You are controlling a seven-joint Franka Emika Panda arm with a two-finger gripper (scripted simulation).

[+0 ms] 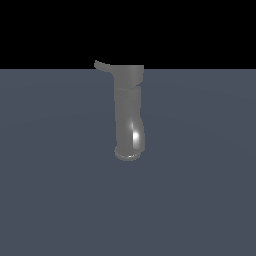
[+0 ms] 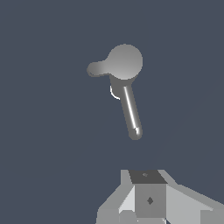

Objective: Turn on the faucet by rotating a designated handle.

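Note:
The faucet (image 1: pixel 128 107) is a glossy dark-grey tube in the middle of the exterior view, with its wide cap at the top and a rimmed round base at the bottom. The handle (image 1: pixel 102 65), a short thin lever with an upturned tip, sticks out from the cap toward the exterior view's left. In the wrist view I look down on the round cap of the faucet (image 2: pixel 125 61), with the handle (image 2: pixel 97 68) as a short stub beside it and the tube running away below. Only grey blocks of my gripper (image 2: pixel 146 192) show at the picture's edge, well apart from the faucet. Its fingers' gap is not visible.
A flat blue-grey floor (image 1: pixel 200 190) surrounds the faucet on all sides. Above the floor's far edge there is only black background. My arm does not show in the exterior view.

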